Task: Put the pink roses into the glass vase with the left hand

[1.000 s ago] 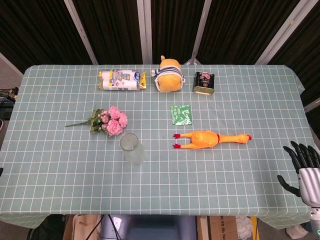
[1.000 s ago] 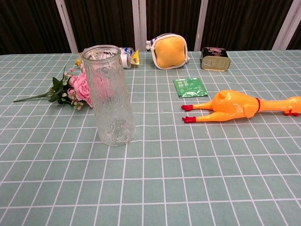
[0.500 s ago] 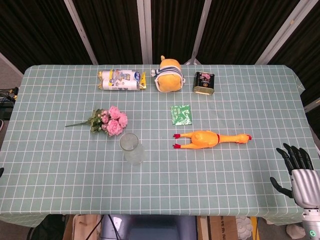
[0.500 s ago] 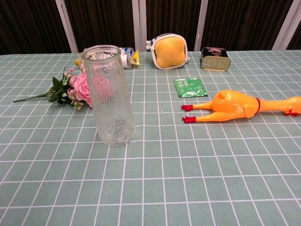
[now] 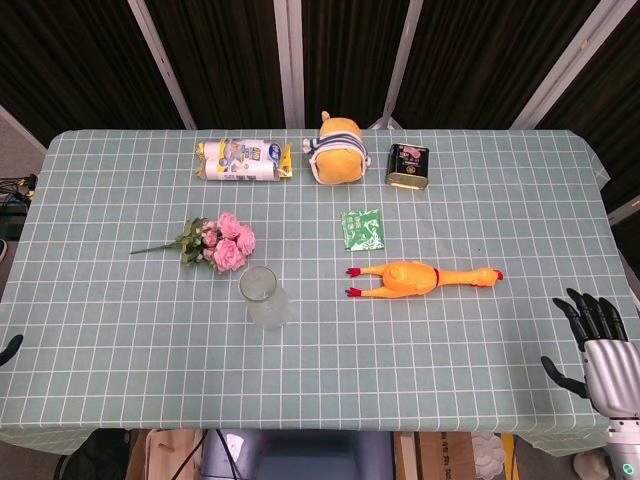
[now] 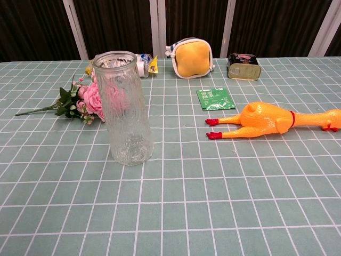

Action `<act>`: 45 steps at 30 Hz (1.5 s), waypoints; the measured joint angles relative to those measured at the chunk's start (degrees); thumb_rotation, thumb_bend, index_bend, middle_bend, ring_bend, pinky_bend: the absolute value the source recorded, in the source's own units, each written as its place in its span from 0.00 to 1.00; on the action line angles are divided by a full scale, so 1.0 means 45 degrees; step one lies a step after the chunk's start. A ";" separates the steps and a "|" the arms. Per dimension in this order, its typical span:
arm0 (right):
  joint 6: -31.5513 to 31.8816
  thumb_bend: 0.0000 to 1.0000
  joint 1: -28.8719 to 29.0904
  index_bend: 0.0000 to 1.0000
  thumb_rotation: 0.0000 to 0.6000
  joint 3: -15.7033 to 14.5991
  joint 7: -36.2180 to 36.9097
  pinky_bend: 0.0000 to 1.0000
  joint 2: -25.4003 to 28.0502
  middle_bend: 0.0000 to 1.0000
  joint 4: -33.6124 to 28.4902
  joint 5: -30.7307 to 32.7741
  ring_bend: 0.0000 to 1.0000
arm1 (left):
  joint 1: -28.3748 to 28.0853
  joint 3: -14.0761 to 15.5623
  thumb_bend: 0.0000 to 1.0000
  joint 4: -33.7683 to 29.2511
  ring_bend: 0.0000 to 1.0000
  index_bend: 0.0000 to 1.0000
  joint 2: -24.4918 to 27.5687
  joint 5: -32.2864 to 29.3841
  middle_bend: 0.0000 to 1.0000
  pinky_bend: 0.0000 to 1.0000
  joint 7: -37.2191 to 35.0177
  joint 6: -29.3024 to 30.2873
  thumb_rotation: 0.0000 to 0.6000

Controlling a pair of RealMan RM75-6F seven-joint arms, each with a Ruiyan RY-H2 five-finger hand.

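At the far left edge of the head view only a small dark tip of the left hand [image 5: 9, 348] peeks in, so I cannot tell if its fingers are spread or closed. To the right of that hand and further back on the green checked table [image 5: 120, 350] lie the pink roses [image 5: 222, 241], flat on the cloth with the stem pointing back toward the left side. Just to the right of the blooms and a bit nearer stands the glass vase [image 5: 264, 296], upright and with nothing in it; in the chest view the vase [image 6: 123, 108] stands in front of the roses [image 6: 89, 98]. Far behind them sits a white and yellow packet [image 5: 243, 160], with a round yellow plush toy [image 5: 336, 150] next to it and a dark tin [image 5: 407, 166] after that. A small green sachet [image 5: 362, 229] lies flat, nearer than the tin, and a yellow rubber chicken [image 5: 420, 278] lies on its side nearer again, with red feet pointing toward the vase. Well apart from all of these, at the near right corner, the right hand [image 5: 597, 342] hangs off the table edge with its dark fingers spread and holding nothing.
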 measured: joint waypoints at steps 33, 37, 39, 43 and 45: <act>-0.0674 0.28 0.0156 0.15 1.00 0.0251 0.0247 0.00 -0.0105 0.08 0.0398 0.0924 0.04 | -0.7752 -0.1783 0.16 -0.0164 0.00 0.05 0.0061 -0.7637 0.03 0.02 0.4311 -0.9530 1.00; -0.0705 0.28 0.0175 0.15 1.00 0.0266 0.0237 0.00 -0.0121 0.08 0.0416 0.0942 0.04 | -0.8757 -0.1586 0.16 0.0448 0.00 0.05 -0.0919 -0.8854 0.03 0.02 0.5365 -0.9660 1.00; -0.0720 0.28 0.0182 0.15 1.00 0.0275 0.0233 0.00 -0.0128 0.08 0.0430 0.0967 0.04 | -0.9046 -0.1513 0.16 0.0733 0.00 0.05 -0.1306 -0.9050 0.03 0.02 0.5673 -0.9647 1.00; -0.0832 0.28 0.0208 0.15 1.00 0.0303 0.0222 0.00 -0.0158 0.08 0.0491 0.1097 0.04 | -0.9557 -0.1432 0.16 0.1440 0.00 0.05 -0.2234 -0.9275 0.03 0.02 0.6061 -0.9437 1.00; -0.0905 0.28 0.0232 0.15 1.00 0.0314 0.0199 0.00 -0.0184 0.08 0.0534 0.1155 0.04 | -0.9735 -0.1423 0.16 0.1768 0.00 0.05 -0.2635 -0.9322 0.03 0.02 0.6145 -0.9326 1.00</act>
